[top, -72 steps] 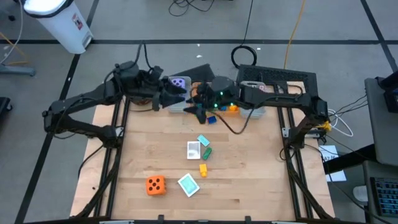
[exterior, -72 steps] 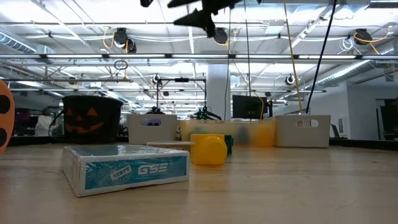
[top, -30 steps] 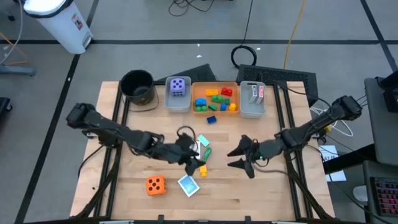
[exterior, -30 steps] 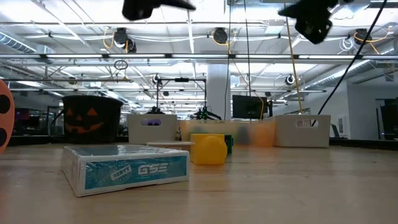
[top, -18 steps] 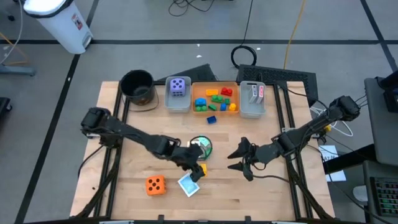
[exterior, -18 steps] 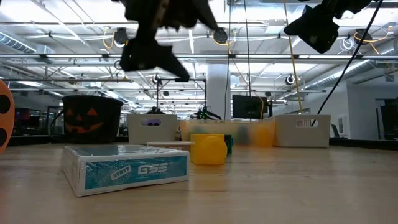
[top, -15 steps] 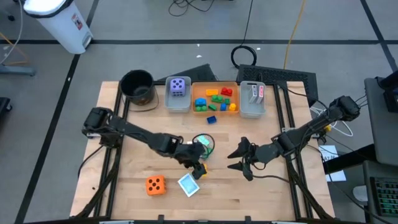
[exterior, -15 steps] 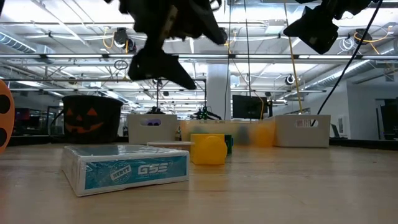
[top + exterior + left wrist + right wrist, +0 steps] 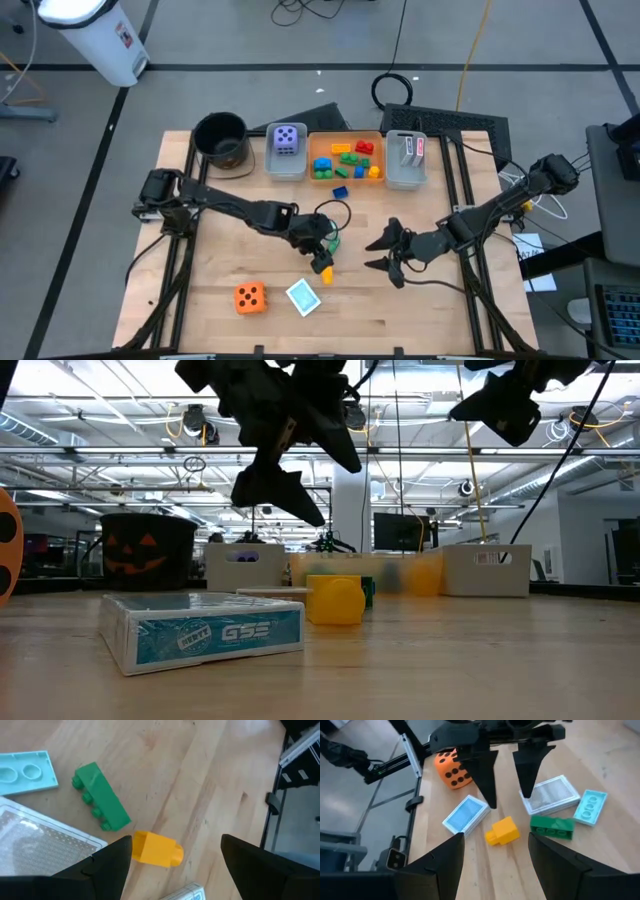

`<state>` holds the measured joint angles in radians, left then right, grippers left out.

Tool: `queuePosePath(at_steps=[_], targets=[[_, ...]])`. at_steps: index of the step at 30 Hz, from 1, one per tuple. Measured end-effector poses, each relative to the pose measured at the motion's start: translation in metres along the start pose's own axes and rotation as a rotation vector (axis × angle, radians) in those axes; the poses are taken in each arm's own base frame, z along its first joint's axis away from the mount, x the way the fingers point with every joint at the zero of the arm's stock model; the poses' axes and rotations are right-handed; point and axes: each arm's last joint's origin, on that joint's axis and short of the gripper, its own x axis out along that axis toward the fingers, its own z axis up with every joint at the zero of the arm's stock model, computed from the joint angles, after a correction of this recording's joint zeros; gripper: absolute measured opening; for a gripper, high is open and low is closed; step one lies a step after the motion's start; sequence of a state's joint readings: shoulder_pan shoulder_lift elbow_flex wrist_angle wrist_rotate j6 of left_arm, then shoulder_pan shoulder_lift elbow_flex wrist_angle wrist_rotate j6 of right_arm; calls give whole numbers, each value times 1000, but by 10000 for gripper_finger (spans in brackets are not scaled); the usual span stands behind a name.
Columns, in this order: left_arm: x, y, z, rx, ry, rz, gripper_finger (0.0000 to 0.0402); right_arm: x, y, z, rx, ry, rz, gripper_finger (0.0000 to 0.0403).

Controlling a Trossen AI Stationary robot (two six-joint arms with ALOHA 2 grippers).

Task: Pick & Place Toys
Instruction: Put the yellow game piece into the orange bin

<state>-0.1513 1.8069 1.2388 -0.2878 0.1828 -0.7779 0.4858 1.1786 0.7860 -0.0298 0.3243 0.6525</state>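
The left gripper (image 9: 318,240) is held above the yellow brick (image 9: 156,849), jaws spread (nothing pinched); the right gripper (image 9: 385,253), jaws likewise spread, is seen at three o'clock.

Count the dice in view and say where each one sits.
2. The purple die sits in the grey bin at the table's far edge; the orange die lies loose on the table near the front-left.

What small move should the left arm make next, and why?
Probably lower the left gripper straight down and close on the yellow brick. Its fingers are open and empty, hanging above the table, and the brick lies between them in the left wrist view, clear of the green brick beside it. The right gripper waits open off to the side.
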Motion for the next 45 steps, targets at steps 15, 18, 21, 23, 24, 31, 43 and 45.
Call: queuePosePath(at_steps=[15, 18, 21, 23, 24, 31, 43, 45], targets=[[38, 21, 0, -15, 113, -60, 310, 0, -1, 0, -6, -12, -18, 210], [45, 24, -3, -19, 135, -52, 310, 0, -1, 0, -7, -9, -20, 210], [49, 26, -4, -20, 143, -46, 310, 0, -1, 0, -7, -10, -20, 210], [50, 26, -4, -15, 140, -50, 310, 0, -1, 0, -7, -12, -24, 210], [51, 26, -4, -13, 138, -59, 310, 0, -1, 1, -7, -18, -31, 210], [57, 29, -9, -28, 201, -78, 310, 0, -1, 1, -7, -22, -37, 210], [56, 29, -8, -35, 203, -87, 195, 0, -2, 1, -12, -20, -39, 210], [56, 29, -7, -35, 200, -90, 164, 0, -2, 1, -12, -19, -39, 210]])
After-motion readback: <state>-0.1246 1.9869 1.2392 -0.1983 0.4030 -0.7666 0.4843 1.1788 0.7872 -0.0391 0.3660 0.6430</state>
